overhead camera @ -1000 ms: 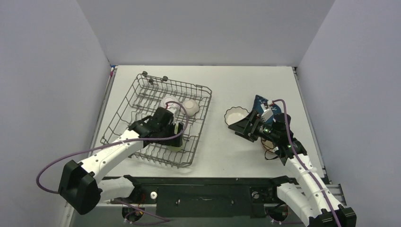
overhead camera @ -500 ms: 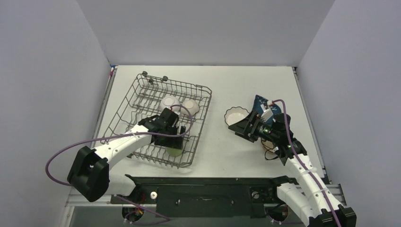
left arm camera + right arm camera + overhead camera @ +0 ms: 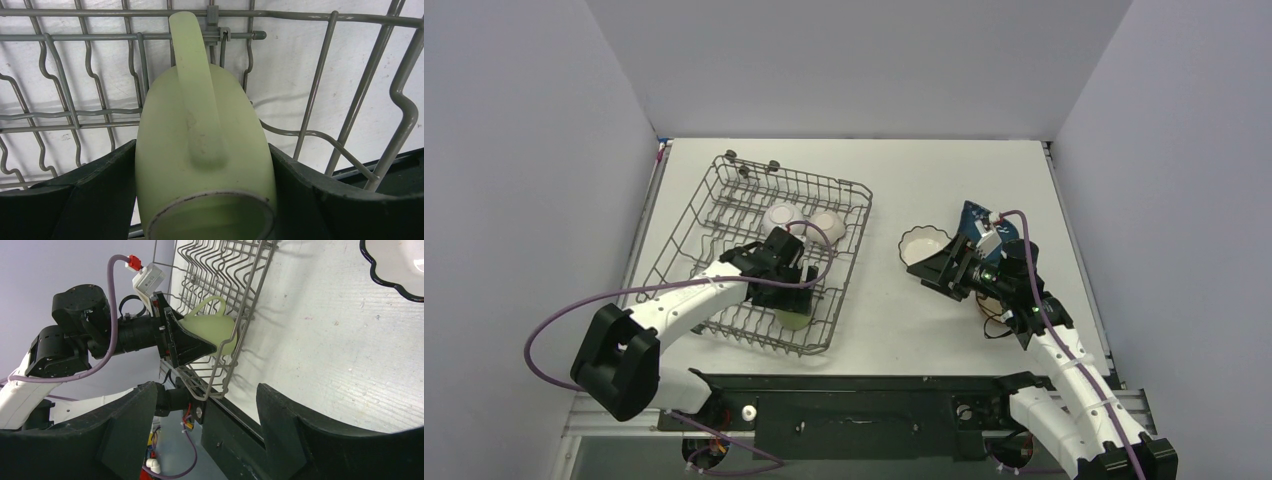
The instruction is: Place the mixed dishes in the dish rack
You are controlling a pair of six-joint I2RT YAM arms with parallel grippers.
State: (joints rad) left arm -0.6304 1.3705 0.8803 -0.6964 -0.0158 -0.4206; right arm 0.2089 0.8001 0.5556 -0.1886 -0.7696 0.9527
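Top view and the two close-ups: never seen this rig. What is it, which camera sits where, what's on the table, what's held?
Two robot arms are bolted at the near edge of a white table. The wide picture comes from a fixed camera above and behind them. Each close-up comes from a camera on one wrist, so that arm's own dark fingers show at the bottom. The left gripper is closed on a light green mug and holds it inside the grey wire dish rack, by the rack's near wall. Two pale dishes already sit in the rack. The right gripper is open and empty, beside a white scalloped bowl on the table. A dark blue dish lies just beyond it.
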